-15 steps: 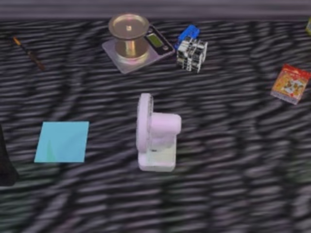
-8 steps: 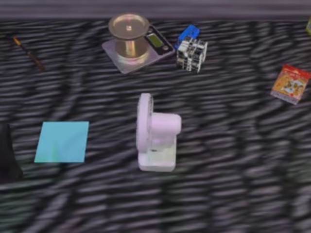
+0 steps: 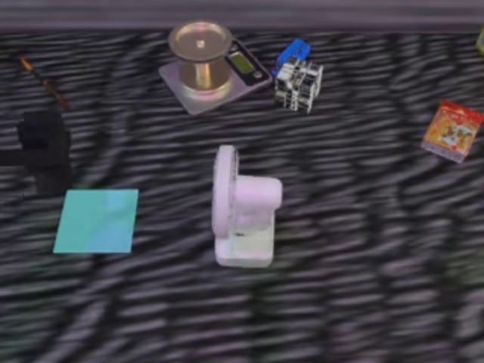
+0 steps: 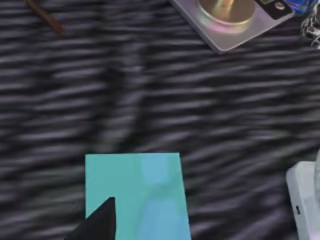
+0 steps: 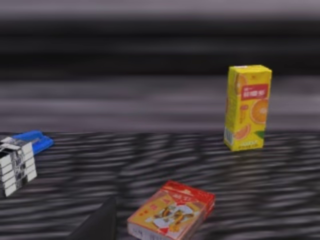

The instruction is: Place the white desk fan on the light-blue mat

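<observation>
The task is standing at its opening stage: nothing has been grasped and nothing has been placed.

The white desk fan (image 3: 243,208) is sitting near the middle of the tabletop (image 3: 363,249), a little toward the near edge, resting on its rectangular base with the round grille head facing the left edge. No gripper is touching it. A corner of its base is also showing in the left wrist view (image 4: 304,200).

The light-blue mat (image 3: 97,220) is lying flat toward the left edge, well apart from the fan, with bare tabletop between them. Its surface is carrying nothing.

The left gripper (image 3: 44,151) is hovering just beyond the mat's far left corner, well apart from the fan. Whether its fingers are open or closed cannot be told; it is holding nothing. The right arm is sitting outside the top view, its wrist camera looking along the far right part of the tabletop.

Remaining work, as a judgement: reach the fan, grip it, carry it leftward, and set it down on the mat.

Along the far edge, a silver scale (image 3: 215,72) with a brass spool (image 3: 200,49) is standing clear of the transfer path.
</observation>
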